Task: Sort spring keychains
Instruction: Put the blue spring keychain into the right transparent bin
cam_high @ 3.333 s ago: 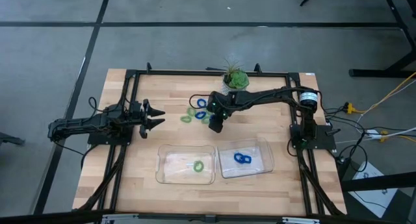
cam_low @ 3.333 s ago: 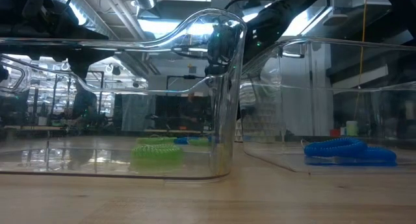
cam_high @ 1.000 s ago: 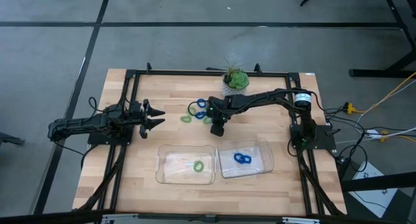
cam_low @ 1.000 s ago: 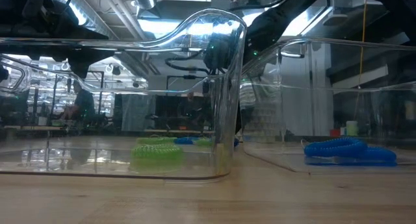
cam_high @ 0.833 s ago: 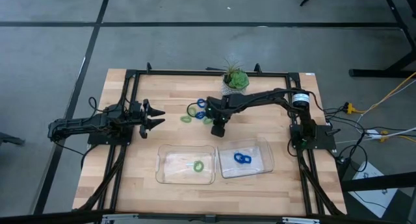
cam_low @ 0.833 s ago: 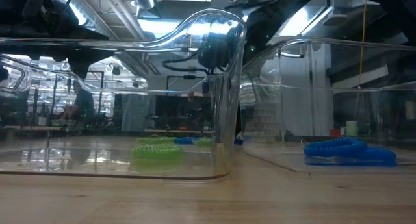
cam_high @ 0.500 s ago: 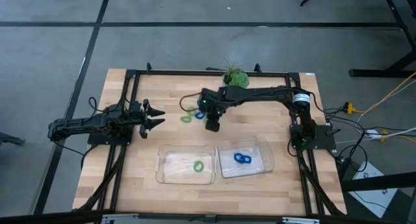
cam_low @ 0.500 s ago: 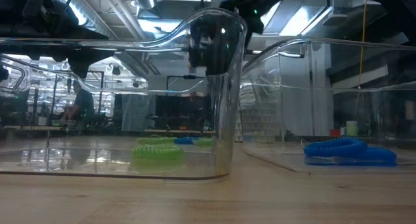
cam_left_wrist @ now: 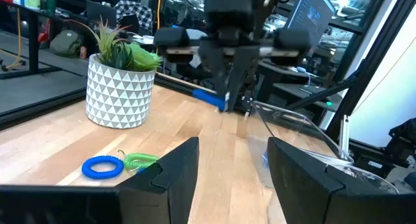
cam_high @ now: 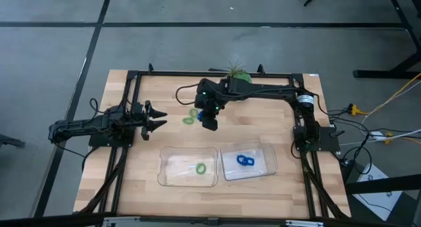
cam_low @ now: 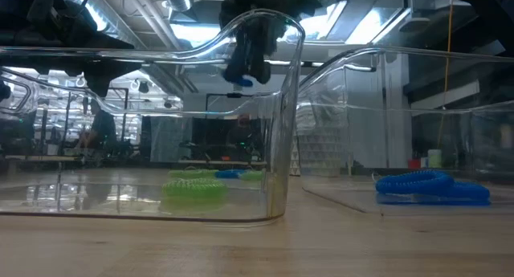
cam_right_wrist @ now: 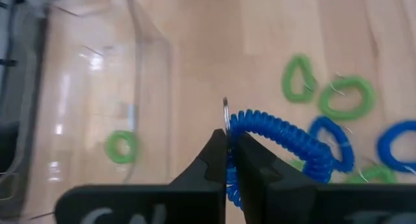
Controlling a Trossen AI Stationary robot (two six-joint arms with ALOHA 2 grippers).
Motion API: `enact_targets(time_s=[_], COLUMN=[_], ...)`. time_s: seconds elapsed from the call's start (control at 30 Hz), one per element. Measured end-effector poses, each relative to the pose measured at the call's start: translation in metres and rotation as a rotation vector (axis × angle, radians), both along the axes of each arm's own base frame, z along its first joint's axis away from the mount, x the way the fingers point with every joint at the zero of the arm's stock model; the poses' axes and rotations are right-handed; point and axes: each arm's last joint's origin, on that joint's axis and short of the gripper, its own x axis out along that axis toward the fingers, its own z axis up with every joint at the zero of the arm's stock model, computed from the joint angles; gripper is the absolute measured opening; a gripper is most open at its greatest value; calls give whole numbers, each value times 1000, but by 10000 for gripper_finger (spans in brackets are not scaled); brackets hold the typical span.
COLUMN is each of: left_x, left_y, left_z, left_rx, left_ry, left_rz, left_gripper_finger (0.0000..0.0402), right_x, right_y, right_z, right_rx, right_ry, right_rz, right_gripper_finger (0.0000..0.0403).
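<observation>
One bright blue coiled plastic spring keychain (cam_right_wrist: pixel 286 143) is held pinched between the nearly closed fingers of the right gripper (cam_right_wrist: pixel 227 160), clear of the table; a small metal ring is seen at the grip point. Compared with a second ago, when this gripper was lower and nearer the pile beside the plant, it is now raised and shifted toward the table's left (cam_high: pixel 209 119), with the blue coil hanging beneath it in the low view (cam_low: pixel 239 81). The pick is judged complete, and transport to the blue tray is judged to be the step in hand.

The left gripper (cam_high: pixel 158 119) is parked at the left side of the table, fingers partly open and empty.

The rounded clear plastic tray on the left (cam_high: pixel 164 176) is glossy and reflective and contains a single light green coiled loop (cam_high: pixel 201 168). The matching clear tray on the right (cam_high: pixel 270 166) contains blue coiled loops (cam_high: pixel 245 160). Unsorted blue and green coils (cam_right_wrist: pixel 341 130) lie on the pale, matte, banded wooden table top (cam_high: pixel 131 181), near the held one's pick point. The coils are ribbed, springy and light; swinging under motion is judged likely.

A green spiky plant in a white pot with a grey triangle pattern (cam_left_wrist: pixel 121 87) stands at the far edge, apart from the trays.
</observation>
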Motion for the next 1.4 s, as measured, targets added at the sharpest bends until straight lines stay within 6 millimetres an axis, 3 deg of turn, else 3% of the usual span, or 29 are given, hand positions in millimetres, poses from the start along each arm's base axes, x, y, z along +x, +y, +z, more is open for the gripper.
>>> enact_targets(time_s=[0.33, 0.63, 1.07, 1.4], left_x=[0, 0, 0, 0], left_y=[0, 0, 0, 0], left_z=[0, 0, 0, 0], left_rx=[0, 0, 0, 0], left_ry=[0, 0, -1, 0], left_rz=[0, 0, 0, 0], left_gripper_finger=[178, 178, 178, 178], right_x=[1, 1, -21, -40], right_y=[9, 43, 75, 84], right_z=[14, 20, 58, 65], right_rx=[61, 40, -37, -137], right_ry=[-51, -64, -150, -74], right_rz=[92, 198, 269, 261], right_gripper_finger=[16, 16, 16, 16])
